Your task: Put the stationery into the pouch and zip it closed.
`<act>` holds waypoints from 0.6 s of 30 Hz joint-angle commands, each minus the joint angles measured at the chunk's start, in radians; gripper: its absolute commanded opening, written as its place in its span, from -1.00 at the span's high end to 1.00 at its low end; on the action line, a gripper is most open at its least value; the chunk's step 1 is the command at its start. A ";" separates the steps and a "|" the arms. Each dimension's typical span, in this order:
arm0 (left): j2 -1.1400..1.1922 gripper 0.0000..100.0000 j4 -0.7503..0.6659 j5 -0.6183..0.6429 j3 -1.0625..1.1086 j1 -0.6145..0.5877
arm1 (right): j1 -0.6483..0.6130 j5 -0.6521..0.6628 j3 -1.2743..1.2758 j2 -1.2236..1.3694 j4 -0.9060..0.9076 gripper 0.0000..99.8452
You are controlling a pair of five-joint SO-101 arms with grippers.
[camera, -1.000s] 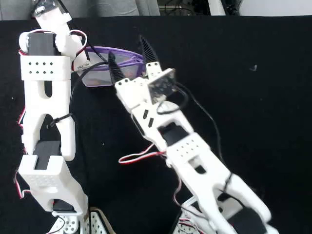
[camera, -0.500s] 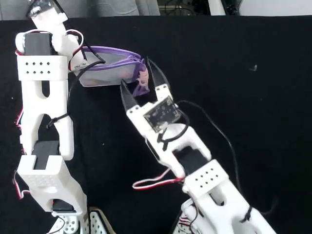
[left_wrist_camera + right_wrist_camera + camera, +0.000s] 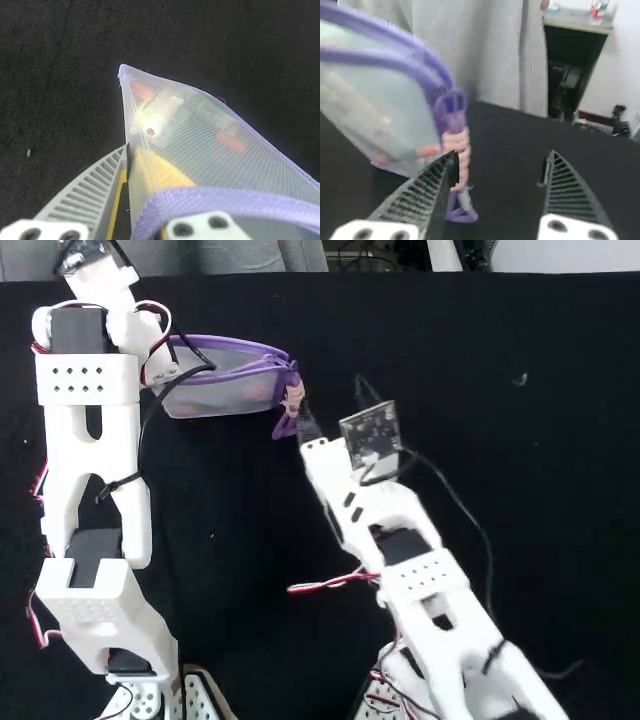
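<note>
The pouch sat over the far left part of the tabletop, with the stationery inside it. Its left end was clamped in the left hand, at the far end of the arm running along the tabletop's left side. From there the pouch stretched rightward. At its right end hung the zipper pull — just beside the right hand, whose fingers were spread apart, the pull hanging close by the tip of one finger. The right arm came up from the near edge, to the right of the left arm.
</note>
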 commanded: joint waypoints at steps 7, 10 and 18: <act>-0.020 0.94 -0.005 -0.009 0.016 -0.010 | -0.041 -0.003 -0.064 0.076 -0.063 0.48; -0.020 0.94 -0.006 -0.009 0.015 -0.010 | -0.051 -0.011 -0.068 0.064 -0.066 0.48; -0.020 0.94 -0.005 -0.008 0.015 -0.008 | -0.092 -0.006 -0.197 0.217 -0.069 0.48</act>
